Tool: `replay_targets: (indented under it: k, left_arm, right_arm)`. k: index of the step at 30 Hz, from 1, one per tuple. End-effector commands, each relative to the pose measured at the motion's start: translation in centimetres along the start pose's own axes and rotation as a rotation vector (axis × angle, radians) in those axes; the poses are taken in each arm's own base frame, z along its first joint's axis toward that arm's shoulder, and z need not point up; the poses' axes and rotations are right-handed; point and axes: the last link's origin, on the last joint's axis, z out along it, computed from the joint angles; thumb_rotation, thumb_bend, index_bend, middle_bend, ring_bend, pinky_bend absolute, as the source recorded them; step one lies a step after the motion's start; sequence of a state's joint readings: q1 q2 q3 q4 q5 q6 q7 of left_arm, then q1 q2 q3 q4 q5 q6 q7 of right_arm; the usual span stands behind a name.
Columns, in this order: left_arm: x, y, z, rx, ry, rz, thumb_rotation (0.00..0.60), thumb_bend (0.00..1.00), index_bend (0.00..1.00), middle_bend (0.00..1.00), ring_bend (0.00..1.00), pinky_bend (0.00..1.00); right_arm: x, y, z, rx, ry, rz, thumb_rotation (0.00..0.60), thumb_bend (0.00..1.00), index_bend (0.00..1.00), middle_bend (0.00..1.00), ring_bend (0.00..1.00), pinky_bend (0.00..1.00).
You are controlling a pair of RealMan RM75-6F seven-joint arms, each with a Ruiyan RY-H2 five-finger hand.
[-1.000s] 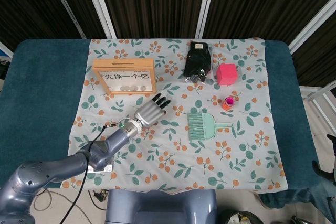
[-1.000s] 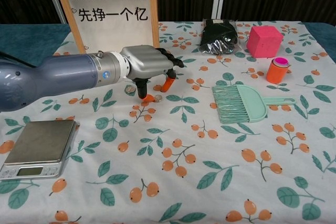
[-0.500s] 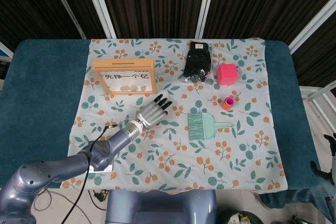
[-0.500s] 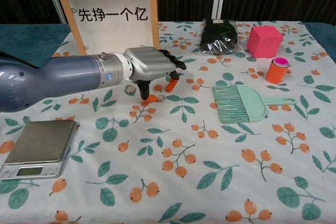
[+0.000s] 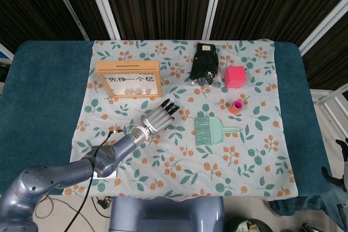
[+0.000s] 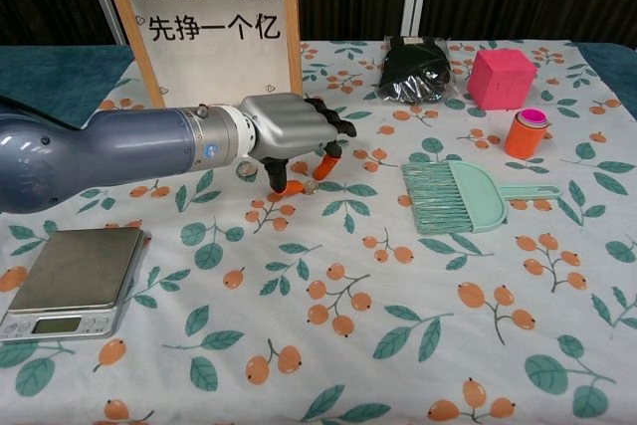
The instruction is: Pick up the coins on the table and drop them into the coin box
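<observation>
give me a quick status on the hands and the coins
Left hand low over the cloth, fingertips by a coin, nothing held. Right hand not in view. Coin box right behind, nothing blocking.

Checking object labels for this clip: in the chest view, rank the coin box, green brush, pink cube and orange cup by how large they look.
1. coin box
2. green brush
3. pink cube
4. orange cup

The brush lies nearer the camera than the cube, so that gap may be exaggerated.

Green brush-dustpan (image 6: 466, 196), pink cube (image 6: 502, 78), orange-pink cup (image 6: 526, 133), black bag (image 6: 416, 69), scale (image 6: 72, 278).
</observation>
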State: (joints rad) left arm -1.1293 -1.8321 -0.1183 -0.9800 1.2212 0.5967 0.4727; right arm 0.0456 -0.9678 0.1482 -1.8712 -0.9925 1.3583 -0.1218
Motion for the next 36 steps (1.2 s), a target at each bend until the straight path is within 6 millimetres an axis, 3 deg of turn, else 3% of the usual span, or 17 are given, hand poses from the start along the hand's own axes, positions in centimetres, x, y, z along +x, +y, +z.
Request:
replay_targets:
  k: [1,26,36]
  left_arm:
    - [-0.06,-0.03,-0.02,0.001,-0.004,0.000,0.600,0.03,0.49,0.02,0.00,0.00]
    - [0.23,0.72,-0.34,-0.019,0.019,0.007,0.600,0.10,0.71,0.14,0.00,0.00]
    - [0.14,0.78,-0.48,-0.022,0.015,0.001,0.600,0.20,0.76,0.20,0.00,0.00]
  right_arm:
    - [-0.01,-0.03,-0.01,-0.001,-0.001,0.001,0.600,0.39,0.16,0.06,0.02,0.00]
    - [-0.03,0.09,-0.03,-0.020,-0.025,0.001,0.600,0.39,0.16,0.06,0.02,0.00]
    - [-0.01,0.13,-0.04,-0.029,-0.041,0.001,0.600,0.39,0.16,0.06,0.02,0.00]
